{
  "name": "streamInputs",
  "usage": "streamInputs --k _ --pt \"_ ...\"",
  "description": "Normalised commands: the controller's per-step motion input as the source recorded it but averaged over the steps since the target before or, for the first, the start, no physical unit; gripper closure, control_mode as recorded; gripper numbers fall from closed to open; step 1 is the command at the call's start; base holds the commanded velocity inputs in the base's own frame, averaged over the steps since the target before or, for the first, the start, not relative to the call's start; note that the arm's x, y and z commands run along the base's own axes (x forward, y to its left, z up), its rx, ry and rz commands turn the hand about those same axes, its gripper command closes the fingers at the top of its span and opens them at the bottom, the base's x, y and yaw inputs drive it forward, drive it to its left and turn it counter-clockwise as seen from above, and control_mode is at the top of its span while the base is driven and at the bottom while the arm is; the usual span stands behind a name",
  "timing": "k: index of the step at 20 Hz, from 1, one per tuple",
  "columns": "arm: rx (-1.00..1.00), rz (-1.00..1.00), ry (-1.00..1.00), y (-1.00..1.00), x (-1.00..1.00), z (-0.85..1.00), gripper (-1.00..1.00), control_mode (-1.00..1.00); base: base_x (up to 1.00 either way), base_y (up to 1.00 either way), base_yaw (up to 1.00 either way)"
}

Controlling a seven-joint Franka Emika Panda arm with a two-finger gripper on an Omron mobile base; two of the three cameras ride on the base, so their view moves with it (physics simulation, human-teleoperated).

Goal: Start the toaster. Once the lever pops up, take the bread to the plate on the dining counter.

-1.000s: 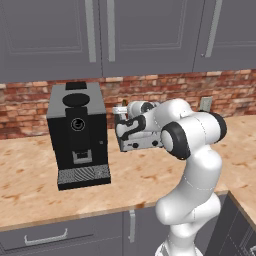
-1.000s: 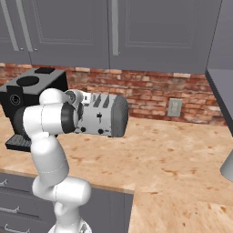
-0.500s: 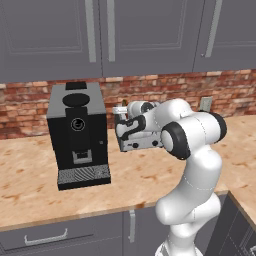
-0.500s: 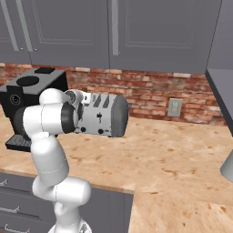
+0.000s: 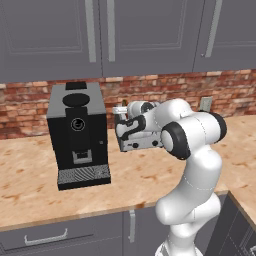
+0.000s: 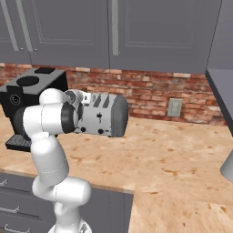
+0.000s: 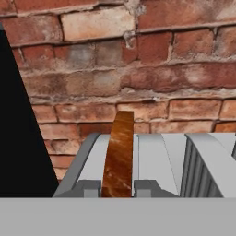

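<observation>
Your tool (image 5: 121,116) sits over the toaster (image 6: 105,116), centre-left in the left base frame, clenched on the bread (image 7: 119,154). Hand frame, lower centre: the slice stands upright in a slot. Coffee machine (image 5: 78,132) stands left on the tabletop (image 6: 173,154).

A rendered home kitchen is shown. Grey wall cabinets (image 5: 140,37) with long bar handles are hung above a red brick backsplash (image 6: 150,88), in which a wall socket (image 6: 174,108) is set. A speckled wood-grain bench (image 6: 173,154) is carried on grey drawers (image 5: 50,239). A black coffee machine (image 5: 78,134) and a silver toaster (image 6: 105,115) are stood on it.
</observation>
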Motion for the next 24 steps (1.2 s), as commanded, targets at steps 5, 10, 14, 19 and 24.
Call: streamInputs --k 5,10,14,19,24 --pt "0.0 0.0 0.0 0.0 0.0 0.02 1.0 -1.0 0.0 0.0 0.0" --pt "0.0 0.0 -0.01 0.0 0.0 0.13 1.0 -1.0 0.0 0.0 0.0" --pt "0.0 0.0 0.0 0.0 0.0 0.24 1.0 -1.0 0.0 0.0 0.0" --pt "0.0 0.0 0.0 0.0 0.0 0.26 1.0 -1.0 0.0 0.0 0.0" --pt "0.0 0.0 0.0 0.01 0.0 0.2 1.0 -1.0 0.0 0.0 0.0"
